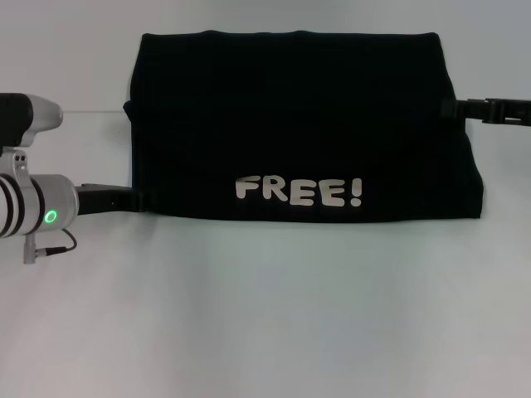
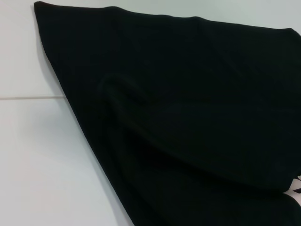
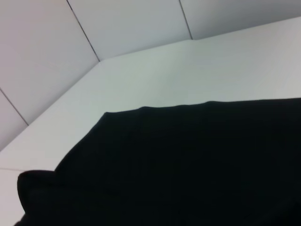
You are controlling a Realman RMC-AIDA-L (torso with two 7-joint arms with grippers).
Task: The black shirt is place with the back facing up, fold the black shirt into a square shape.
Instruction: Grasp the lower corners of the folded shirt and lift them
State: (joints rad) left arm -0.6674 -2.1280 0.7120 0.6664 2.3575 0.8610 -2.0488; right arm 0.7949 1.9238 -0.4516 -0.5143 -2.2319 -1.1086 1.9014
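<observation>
White bench under us, black shirt (image 1: 299, 124) stretched between left gripper (image 1: 137, 197) and right gripper (image 1: 452, 108); can't tell their fingers. It's light, floppy: we'd pinch the side hems.

The room was evenly and softly lit, apparently from overhead. The white table (image 1: 265, 315) looked bright without glare, darkening slightly toward the head view's corners. The black shirt (image 1: 303, 124) swallowed the light, its folds barely readable, casting only a thin shadow along its near edge. Both wrist views were soft and slightly blurred.
</observation>
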